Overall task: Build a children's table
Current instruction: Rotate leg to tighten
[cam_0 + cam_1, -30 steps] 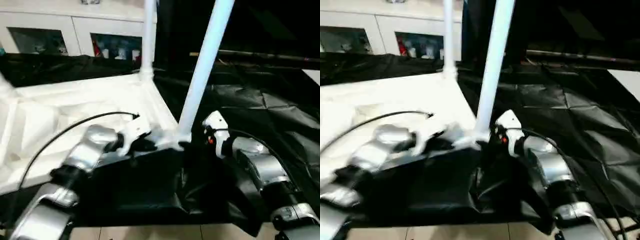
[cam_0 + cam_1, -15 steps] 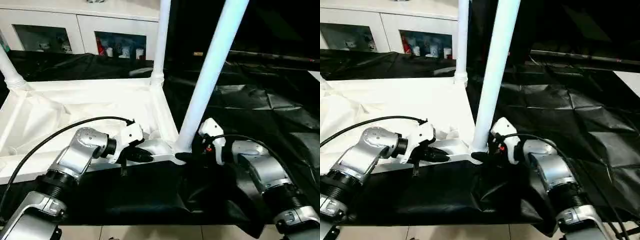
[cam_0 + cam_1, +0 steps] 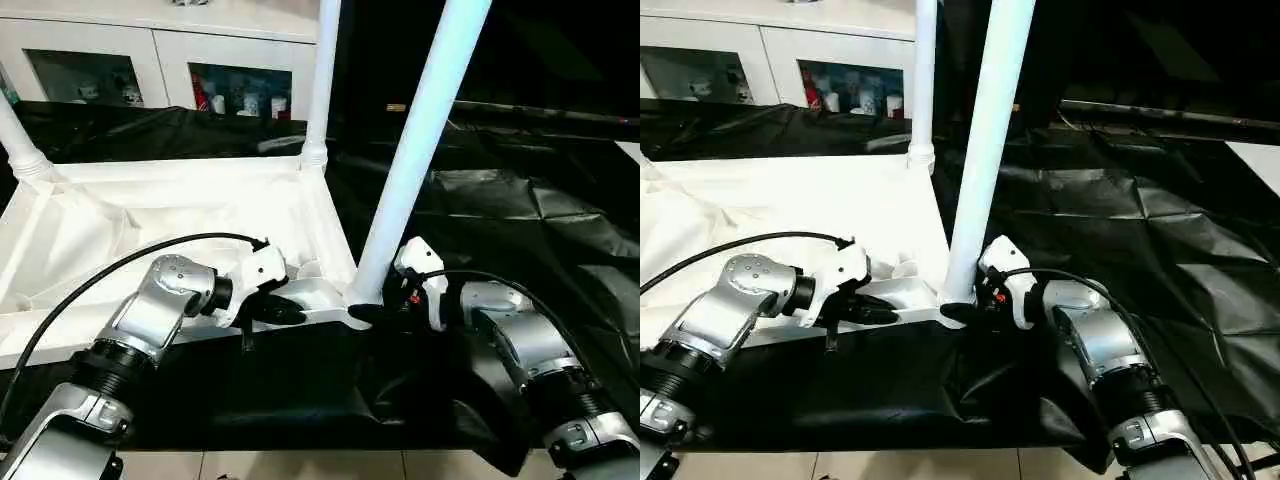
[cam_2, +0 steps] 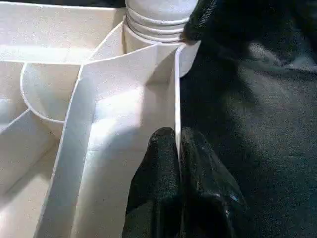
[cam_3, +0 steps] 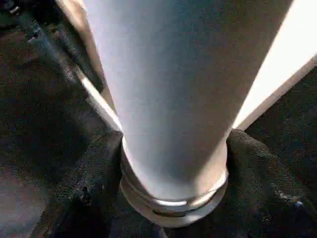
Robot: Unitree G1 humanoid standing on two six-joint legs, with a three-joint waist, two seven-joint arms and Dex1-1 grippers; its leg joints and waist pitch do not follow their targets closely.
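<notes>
Table [image 3: 150, 215]: upside down on black cover [image 3: 520, 210], three legs up. We clamp its near rim with left gripper [image 4: 178, 148], jaws shut on the thin wall. Right gripper [image 5: 173, 218] half open, fingers flanking near leg [image 3: 420, 150] at its socket (grip unconfirmed). Risk: an off-axis push could cock that leg or slide the top. Leg tops cropped; fourth corner out of frame.

Both silver forearms reach forward and angle inward toward each other. The left claw [image 3: 285, 310] has its black fingers [image 4: 158, 193] pinched tight together, pointing toward the right arm. The right claw [image 3: 372, 313] has its fingers spread apart, pointing back toward the left.
</notes>
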